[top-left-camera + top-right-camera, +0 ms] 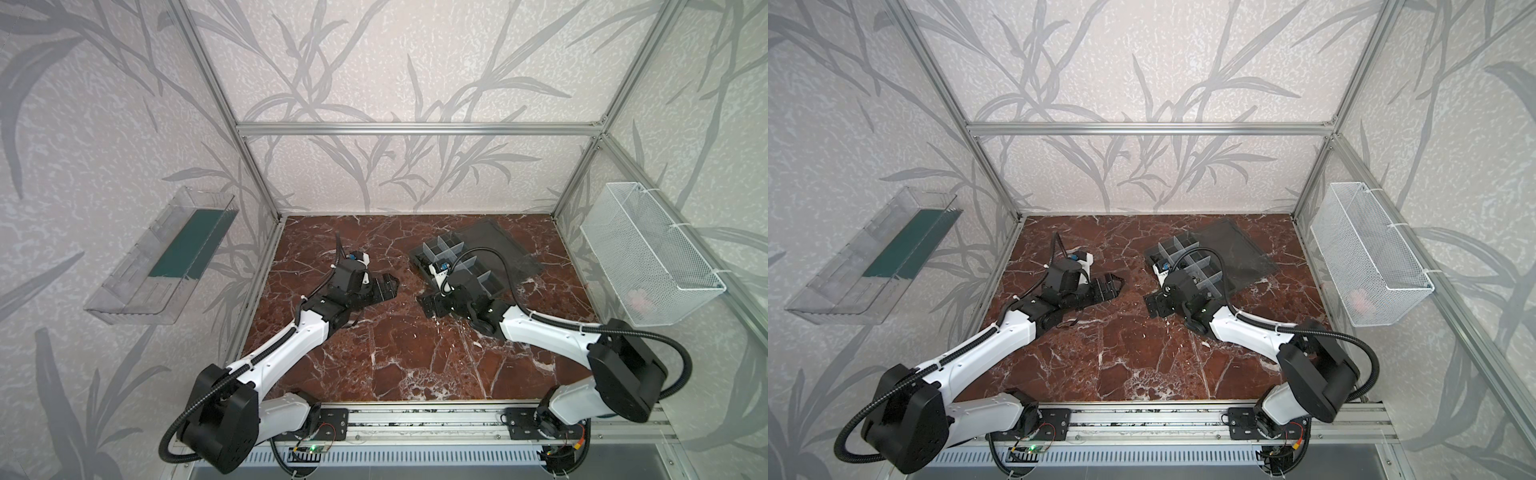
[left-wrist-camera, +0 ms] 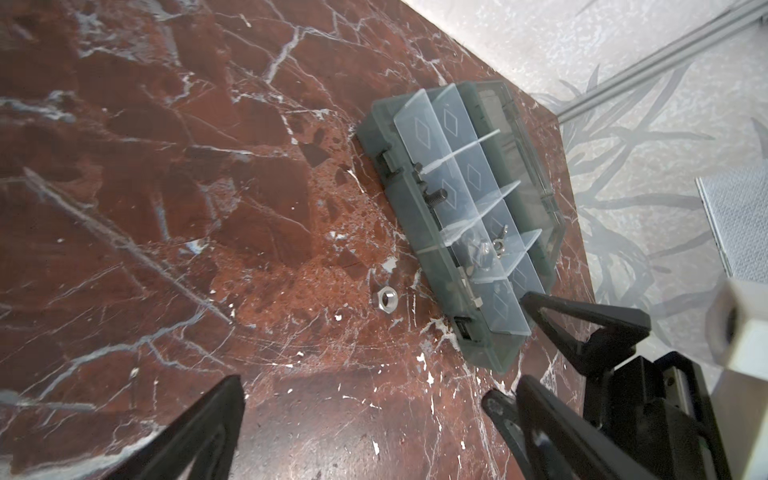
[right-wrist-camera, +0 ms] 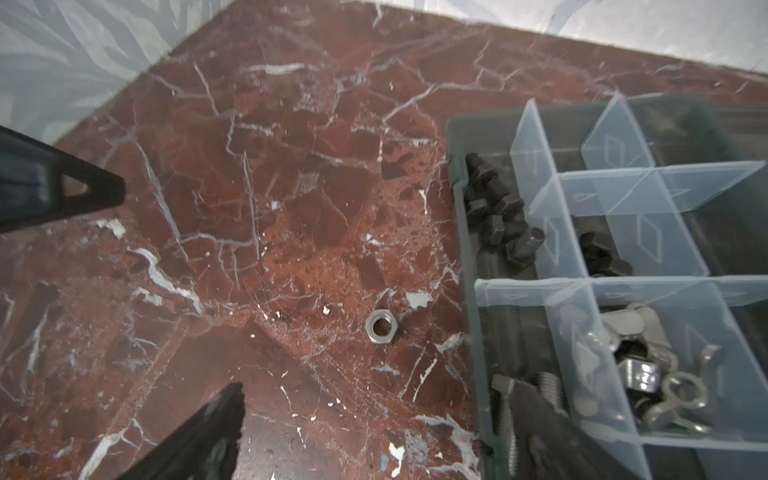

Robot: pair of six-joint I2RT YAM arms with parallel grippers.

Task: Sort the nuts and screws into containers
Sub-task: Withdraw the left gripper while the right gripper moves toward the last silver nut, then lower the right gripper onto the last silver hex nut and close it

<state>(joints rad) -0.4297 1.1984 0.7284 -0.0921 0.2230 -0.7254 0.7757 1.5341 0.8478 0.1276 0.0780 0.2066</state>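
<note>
Marble-look surface [image 1: 395, 357], hard and slick, carries the containers [image 3: 465, 249], already stocked with dark screws [image 3: 494, 195] and silver nuts [image 3: 642, 376], right beside the right pincer [image 3: 370, 382], one finger of which overlaps the box wall, so a closing or lowering move could snag that wall and shove the box. Right pincer and left pincer [image 2: 361, 390] both gape wide and empty, tips near and facing, so they may clash. Smallest, the loose hex nut [image 3: 380, 327] lies flat just ahead of the right pincer, between its tips, and may skid off when pinched.
</note>
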